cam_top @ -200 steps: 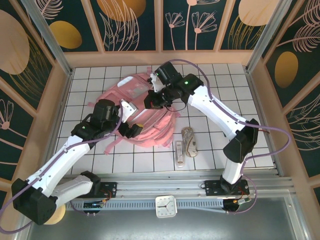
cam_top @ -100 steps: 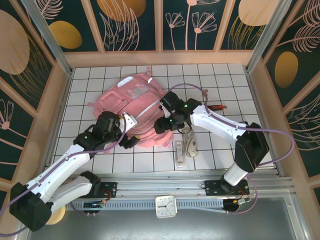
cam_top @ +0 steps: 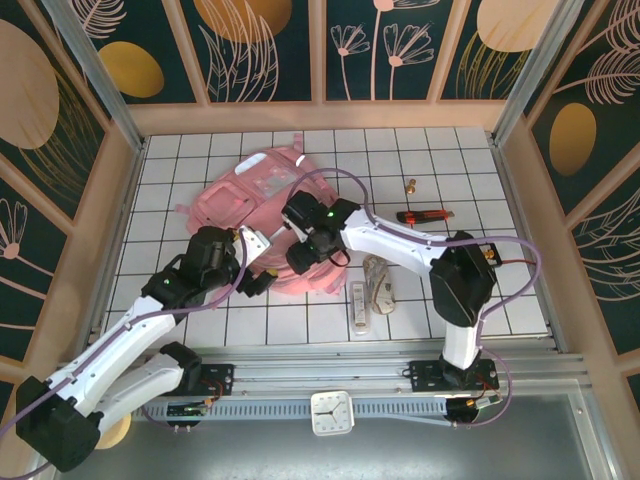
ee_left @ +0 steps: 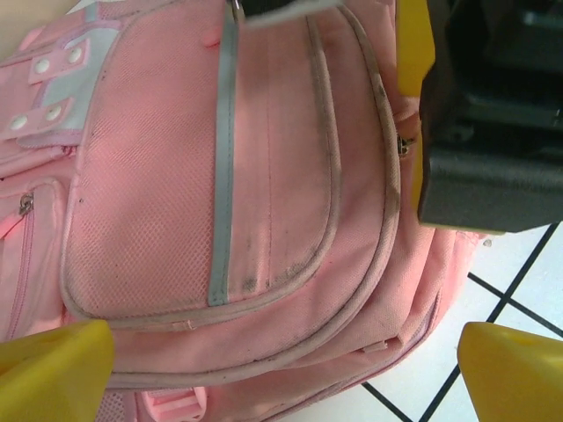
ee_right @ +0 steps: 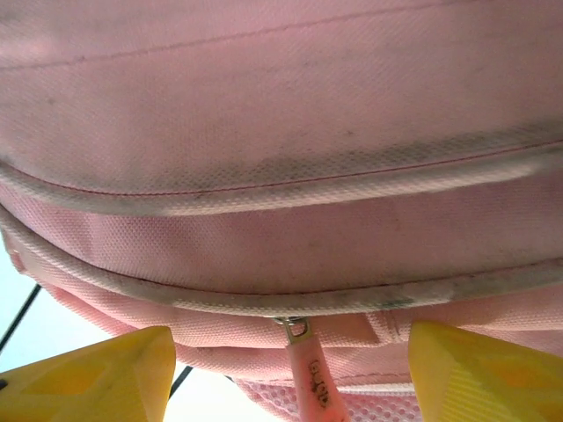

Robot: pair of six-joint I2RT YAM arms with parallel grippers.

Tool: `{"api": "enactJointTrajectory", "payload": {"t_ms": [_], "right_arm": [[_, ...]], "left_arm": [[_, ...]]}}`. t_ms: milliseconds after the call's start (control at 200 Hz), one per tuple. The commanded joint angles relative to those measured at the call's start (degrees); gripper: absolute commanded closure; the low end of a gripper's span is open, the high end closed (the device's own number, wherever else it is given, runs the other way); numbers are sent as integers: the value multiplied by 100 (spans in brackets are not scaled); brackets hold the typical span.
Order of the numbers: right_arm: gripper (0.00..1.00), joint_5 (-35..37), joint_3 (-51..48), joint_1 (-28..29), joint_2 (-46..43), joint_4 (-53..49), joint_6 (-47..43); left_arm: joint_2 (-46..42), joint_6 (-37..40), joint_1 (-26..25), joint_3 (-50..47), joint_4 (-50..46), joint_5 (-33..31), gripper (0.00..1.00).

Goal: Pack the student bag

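The student bag (cam_top: 258, 195) is a large pink backpack lying flat on the tiled table, left of centre. My left gripper (cam_top: 257, 279) is at its near left edge, open wide. In the left wrist view its yellow fingertips (ee_left: 54, 369) straddle the bag's lower front pocket (ee_left: 220, 193) without touching it. My right gripper (cam_top: 303, 258) hovers at the bag's near right edge, open. In the right wrist view a pink zip pull (ee_right: 310, 374) hangs loose between the yellow fingertips (ee_right: 486, 369), under a dirty piped seam (ee_right: 290, 303).
A beige patterned pouch (cam_top: 378, 282) and a white stick-like item (cam_top: 358, 305) lie right of the bag. A red and black cutter (cam_top: 424, 216) and a small brass piece (cam_top: 411, 186) lie further back right. Wooden walls (cam_top: 320, 116) enclose the table.
My right gripper has opened and come down at the bag's near right edge. The bag has settled flatter. My left gripper stayed open beside it.
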Motion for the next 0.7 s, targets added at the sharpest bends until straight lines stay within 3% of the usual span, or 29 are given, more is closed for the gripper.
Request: {"api": "enactJointTrajectory", "payload": {"t_ms": [0,355,696], "right_arm": [[31,261,223,31,92,-363,-195],[46,366,59,76,-22,-574,-195],[82,335,81,102,29,-471,-342]], "left_arm": [[-75,-101,-7,-21,-60,-5,1],[-76,-220,-7,-34,-62,-53,2],[29,-86,-7,-17,-207,46,4]]}}
